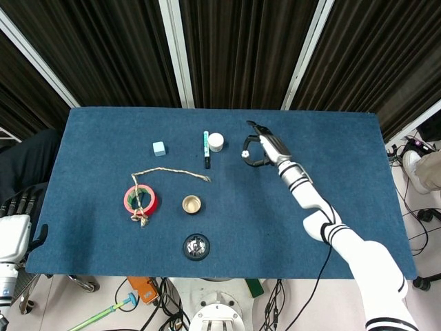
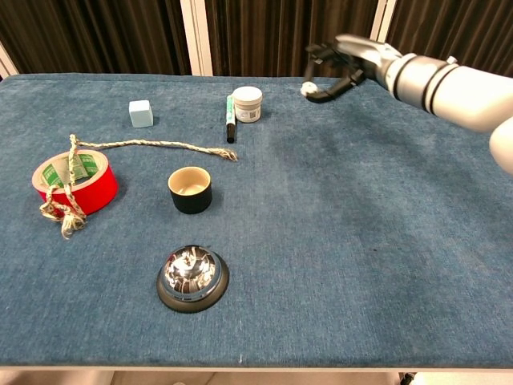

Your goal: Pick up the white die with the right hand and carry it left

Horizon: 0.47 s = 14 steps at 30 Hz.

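Right hand (image 2: 338, 66) grips the white die (image 2: 309, 89) in its fingertips, lifted off the counter (image 1: 227, 214) near the far edge, just right of the white jar (image 2: 247, 103) and marker (image 2: 229, 119). Bare blue cloth beneath and to the right. Left hand (image 1: 15, 210) off the counter's left edge, fingers extended, empty

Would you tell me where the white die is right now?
The white die is held in the right robot hand, just right of the white jar.
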### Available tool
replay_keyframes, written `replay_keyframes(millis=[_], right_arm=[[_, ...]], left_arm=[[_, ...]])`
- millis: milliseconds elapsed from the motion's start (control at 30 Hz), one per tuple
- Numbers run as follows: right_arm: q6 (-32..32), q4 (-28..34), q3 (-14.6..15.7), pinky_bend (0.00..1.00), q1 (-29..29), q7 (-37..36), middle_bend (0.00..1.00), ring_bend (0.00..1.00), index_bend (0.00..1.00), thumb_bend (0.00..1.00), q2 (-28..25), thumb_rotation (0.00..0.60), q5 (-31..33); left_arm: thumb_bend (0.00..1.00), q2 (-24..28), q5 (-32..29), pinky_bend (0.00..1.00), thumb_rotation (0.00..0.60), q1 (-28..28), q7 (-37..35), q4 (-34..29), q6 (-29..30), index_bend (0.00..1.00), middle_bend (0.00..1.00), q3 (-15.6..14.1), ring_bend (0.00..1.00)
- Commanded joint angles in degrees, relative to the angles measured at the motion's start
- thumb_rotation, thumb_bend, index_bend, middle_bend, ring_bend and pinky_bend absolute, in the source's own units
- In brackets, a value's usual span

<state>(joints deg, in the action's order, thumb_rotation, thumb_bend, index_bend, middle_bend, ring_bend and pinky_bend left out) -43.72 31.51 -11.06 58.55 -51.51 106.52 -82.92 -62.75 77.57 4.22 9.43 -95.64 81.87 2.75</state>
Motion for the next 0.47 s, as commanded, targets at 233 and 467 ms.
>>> replay_keyframes(millis=[233, 467], right_arm=[[-4.2, 15.0, -7.6, 0.09, 1.7, 7.4, 0.04, 0.11, 0.74, 0.54, -5.8, 0.600, 5.6], [-4.7, 17.4, -9.5, 0.10, 1.1, 7.1, 0.04, 0.11, 0.75, 0.54, -7.1, 0.600, 7.6]], left_arm=[[0.42, 0.4, -0.5, 0.10, 0.600, -0.4, -0.7, -0.4, 0.2, 0.04, 0.00, 0.0, 0.01], [0.42, 0.6, -0.9, 0.09, 0.600, -0.6, -0.9, -0.6, 0.2, 0.04, 0.00, 0.1, 0.01]])
